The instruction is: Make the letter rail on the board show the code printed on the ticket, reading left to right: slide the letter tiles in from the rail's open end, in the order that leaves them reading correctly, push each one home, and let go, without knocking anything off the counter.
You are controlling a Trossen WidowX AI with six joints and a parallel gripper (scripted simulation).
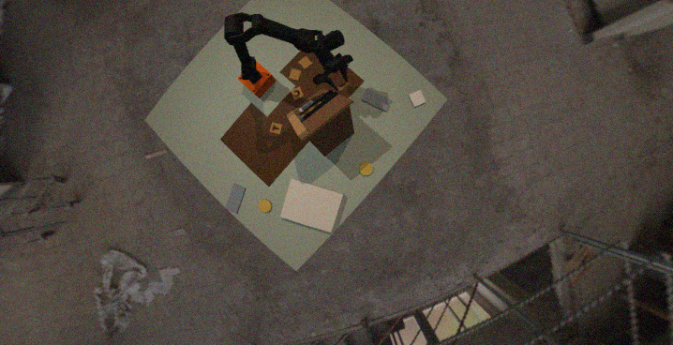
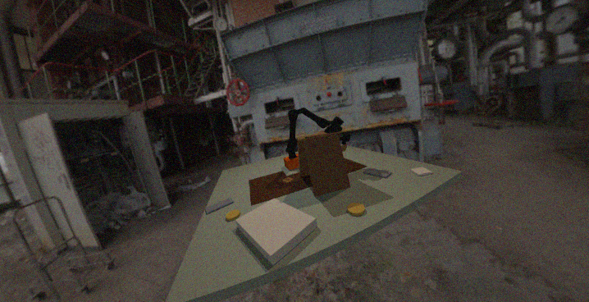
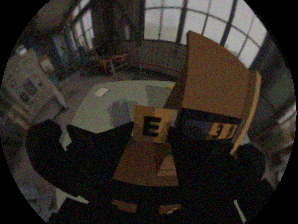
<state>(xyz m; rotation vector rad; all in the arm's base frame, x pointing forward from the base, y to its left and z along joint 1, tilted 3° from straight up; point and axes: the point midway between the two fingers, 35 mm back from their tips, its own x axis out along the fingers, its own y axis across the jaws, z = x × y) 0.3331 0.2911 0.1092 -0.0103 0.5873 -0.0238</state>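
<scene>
My gripper [image 1: 336, 82] [image 3: 150, 127] is shut on a tile marked E [image 3: 151, 126], upright in the wrist view, just outside the rail's near end. The upright brown board [image 1: 331, 124] [image 2: 323, 162] [image 3: 217, 75] carries the dark rail [image 3: 196, 125]. Two tiles stand in it: both like a 3 [image 3: 217, 131]. Loose tiles lie on the brown mat: two with no readable letter [image 1: 305, 62] [image 1: 294, 74], a curved-letter tile [image 1: 296, 92] and a T-like tile [image 1: 276, 127] [image 2: 287, 180]. No ticket print is readable.
A large cream block [image 1: 312, 205] [image 2: 276, 224] lies beyond the board. Two yellow discs [image 1: 366, 169] [image 1: 264, 205], two grey blocks [image 1: 376, 99] [image 1: 235, 198] and a small white square [image 1: 416, 98] [image 2: 422, 171] lie on the counter. The orange arm base [image 1: 257, 81] stands beside the mat.
</scene>
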